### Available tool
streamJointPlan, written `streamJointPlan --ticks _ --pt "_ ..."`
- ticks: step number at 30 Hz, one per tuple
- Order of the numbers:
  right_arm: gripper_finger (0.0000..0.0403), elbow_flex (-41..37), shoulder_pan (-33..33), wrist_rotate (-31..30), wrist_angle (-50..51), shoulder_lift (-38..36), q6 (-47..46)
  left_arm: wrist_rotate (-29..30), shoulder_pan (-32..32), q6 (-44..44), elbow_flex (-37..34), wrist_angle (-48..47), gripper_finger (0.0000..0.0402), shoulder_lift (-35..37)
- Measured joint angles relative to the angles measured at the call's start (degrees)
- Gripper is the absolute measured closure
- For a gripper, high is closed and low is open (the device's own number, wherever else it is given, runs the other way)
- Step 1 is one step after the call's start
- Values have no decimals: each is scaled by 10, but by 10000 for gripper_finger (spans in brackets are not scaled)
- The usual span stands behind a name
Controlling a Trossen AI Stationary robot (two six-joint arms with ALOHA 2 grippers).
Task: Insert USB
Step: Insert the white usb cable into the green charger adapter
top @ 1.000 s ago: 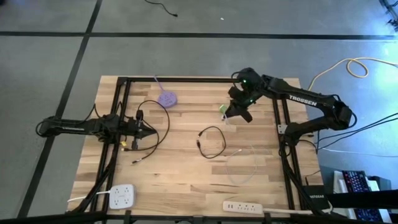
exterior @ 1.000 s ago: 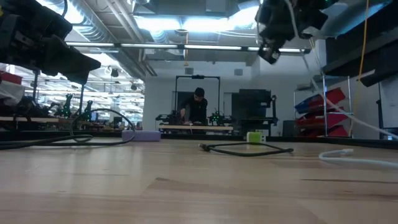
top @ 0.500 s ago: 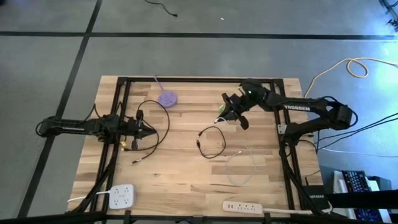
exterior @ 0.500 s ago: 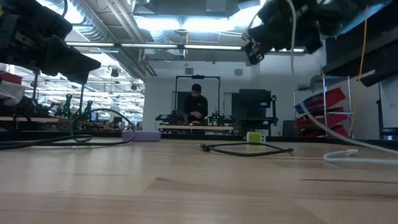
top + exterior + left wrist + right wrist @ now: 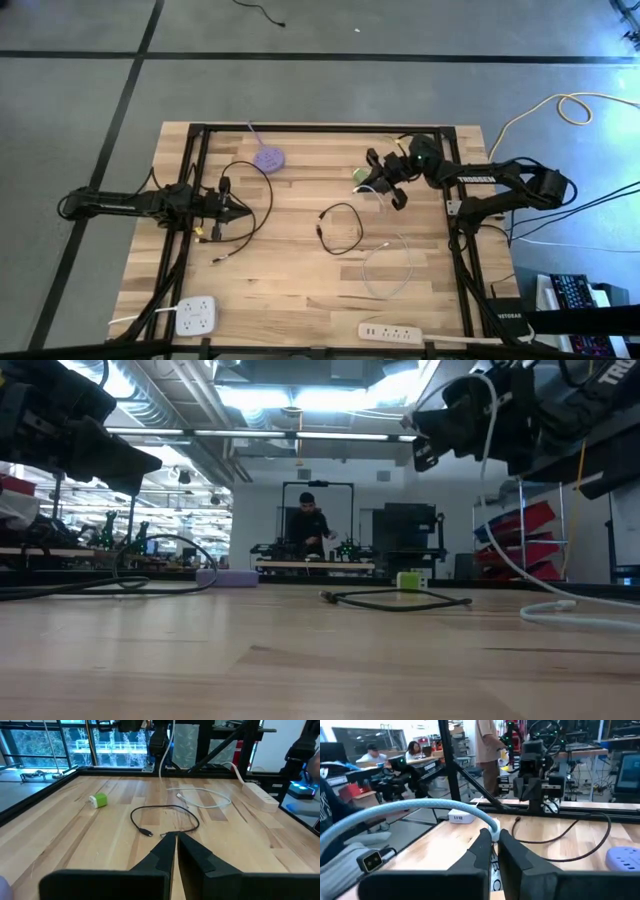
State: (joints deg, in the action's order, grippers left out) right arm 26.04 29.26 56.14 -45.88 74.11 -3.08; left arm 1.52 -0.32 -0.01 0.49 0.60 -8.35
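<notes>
Swinging up from a downward-pointing pose over the past second, the right gripper (image 5: 384, 186) now lies nearly level, high above the table, with its fingertips aimed toward the left arm's side. It is closed tight on the end of the white cable (image 5: 492, 831), which loops back from the fingers past the wrist and trails down to the wood behind the tool. The plug itself is hidden between the fingers, so which way it faces cannot be told.

The turn suggests the pick-up is done and the plug is being oriented for a sideways entry, not a straight-down one; insertion has not yet begun.

The green block (image 5: 359, 175), probably the charger meant to take the plug, sits on the table below the fingertips and off to the far side of them, well apart in height. A black cable (image 5: 340, 228) lies coiled on the wood nearby, beneath and off to one side of the tool, clear of the block.

The left gripper (image 5: 236, 210) waits far across the table, pinched shut and empty, pointing toward the black cable.
</notes>
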Motion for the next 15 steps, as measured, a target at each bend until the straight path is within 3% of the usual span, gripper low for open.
streamJointPlan --ticks 6,15 --pt "403 0 0 -9 84 0 80 3 0 14 0 6 397 0" --pt "403 0 0 -74 87 0 110 4 0 7 0 67 397 1"
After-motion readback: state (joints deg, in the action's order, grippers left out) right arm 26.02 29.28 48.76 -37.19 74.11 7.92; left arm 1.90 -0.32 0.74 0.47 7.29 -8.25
